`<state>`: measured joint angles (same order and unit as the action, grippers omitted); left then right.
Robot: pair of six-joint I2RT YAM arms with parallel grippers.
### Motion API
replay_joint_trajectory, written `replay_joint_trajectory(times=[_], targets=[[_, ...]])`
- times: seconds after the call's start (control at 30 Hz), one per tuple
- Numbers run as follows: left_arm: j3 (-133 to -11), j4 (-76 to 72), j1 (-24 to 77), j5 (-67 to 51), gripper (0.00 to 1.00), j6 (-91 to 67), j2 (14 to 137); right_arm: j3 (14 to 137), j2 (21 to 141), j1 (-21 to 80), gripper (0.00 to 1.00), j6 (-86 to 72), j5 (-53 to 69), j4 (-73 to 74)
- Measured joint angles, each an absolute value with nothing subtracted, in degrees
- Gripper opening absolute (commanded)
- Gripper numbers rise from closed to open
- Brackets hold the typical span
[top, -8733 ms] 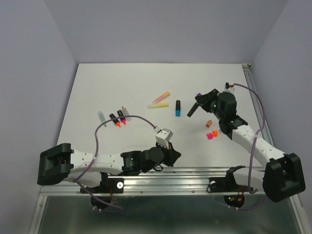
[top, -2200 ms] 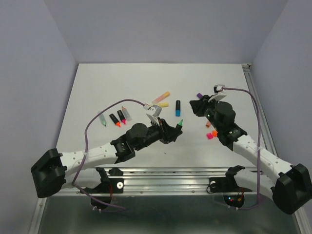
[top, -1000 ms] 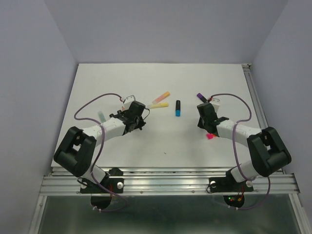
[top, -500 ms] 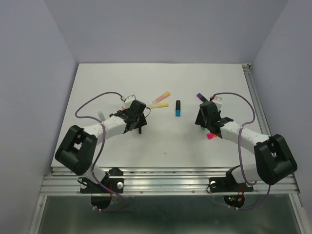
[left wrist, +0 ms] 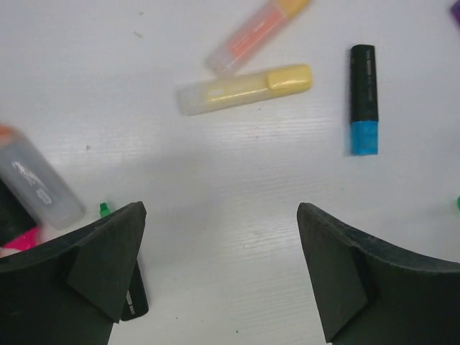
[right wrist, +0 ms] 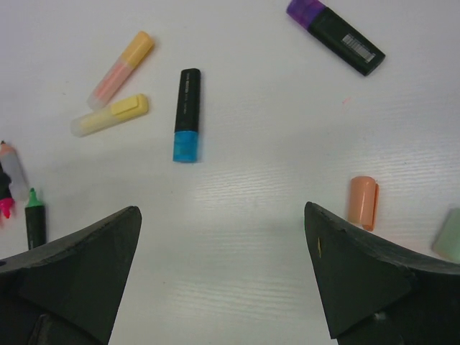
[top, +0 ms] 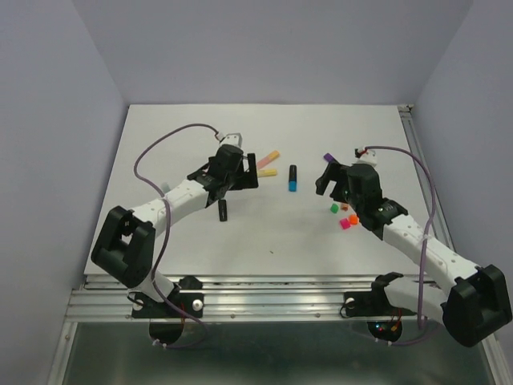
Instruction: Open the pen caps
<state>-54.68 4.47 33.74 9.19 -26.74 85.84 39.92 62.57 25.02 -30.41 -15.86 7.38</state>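
1. While the left pincer (left wrist: 221, 230) and the right pincer (right wrist: 223, 237) hang over the table (top: 160, 144), the jaws of each stand wide apart, gripping nothing.
2. Ahead of the left pincer, toward its right-hand jaw in the wrist view, lies the blue marker (left wrist: 364, 72), its blue cap (left wrist: 364, 137) on and pointing back at the pincer.
3. Farther ahead, near the middle, lie the yellow marker (left wrist: 244, 90) and, beyond it, the orange marker (left wrist: 259, 32), both capped.
4. Just off the other jaw peeks the green tip (left wrist: 104, 209) of an uncapped marker; a blurred grey marker (left wrist: 39, 183) lies beside it.
5. Ahead of the right pincer, left of middle, sits that blue marker; far ahead to the right lies the purple marker (right wrist: 345, 43), purple cap (right wrist: 305, 8) on.
6. Just ahead of its right-hand jaw lies a loose peach cap (right wrist: 363, 201), with a pale green cap (right wrist: 449, 233) near it at the edge.
7. From above, a green cap (top: 334, 208), an orange cap (top: 353, 218) and a pink cap (top: 345, 225) lie loose just behind the right pincer.
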Motion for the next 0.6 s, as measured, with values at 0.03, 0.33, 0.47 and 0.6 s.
replay_joint_trajectory(times=[0.03, 0.33, 0.47, 0.6], targets=[[-57.1, 4.1, 33.7, 8.7, 0.99, -24.9, 86.8, 39.8, 61.8, 25.0, 1.00, -30.4, -14.9, 7.3], [-90.9, 5.9, 32.2, 3.9, 0.99, -9.1, 111.9, 34.7, 54.9, 24.8, 1.00, -29.1, -9.4, 7.2], [-95.0, 8.4, 31.2, -0.2, 0.99, -3.1, 118.5, 34.7, 55.2, 24.8, 1.00, -28.5, -8.5, 7.4], [-97.5, 11.5, 30.8, -0.6, 0.99, 0.7, 122.8, 34.7, 55.7, 24.8, 1.00, -28.4, -7.5, 7.3]])
